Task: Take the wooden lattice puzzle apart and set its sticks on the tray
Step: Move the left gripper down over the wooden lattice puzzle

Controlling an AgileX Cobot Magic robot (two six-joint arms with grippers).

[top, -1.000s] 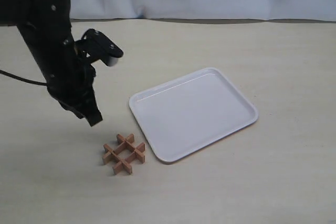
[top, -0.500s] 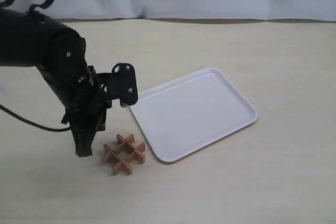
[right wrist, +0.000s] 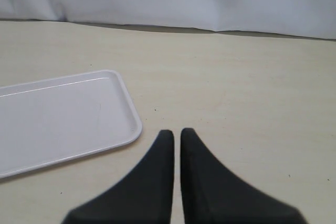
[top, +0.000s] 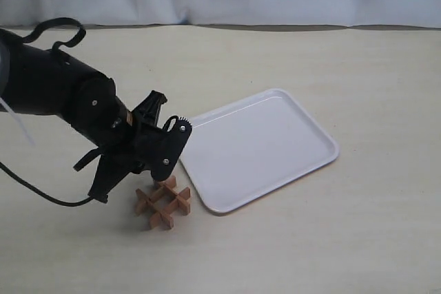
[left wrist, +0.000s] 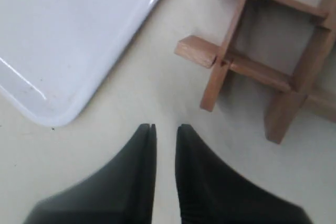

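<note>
Low, the partly open left gripper (left wrist: 165, 127) hangs beside the puzzle (left wrist: 260, 72).

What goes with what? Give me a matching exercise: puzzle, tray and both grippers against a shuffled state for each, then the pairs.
1 wooden lattice puzzle
2 tray
3 left gripper
4 right gripper

A shut, near a tray corner, no puzzle in its view
B white, nothing on it
C assembled, on the table beside the tray
D partly open, tips close to the puzzle

Pairs: 1-C, 2-B, 3-D, 4-A
</note>
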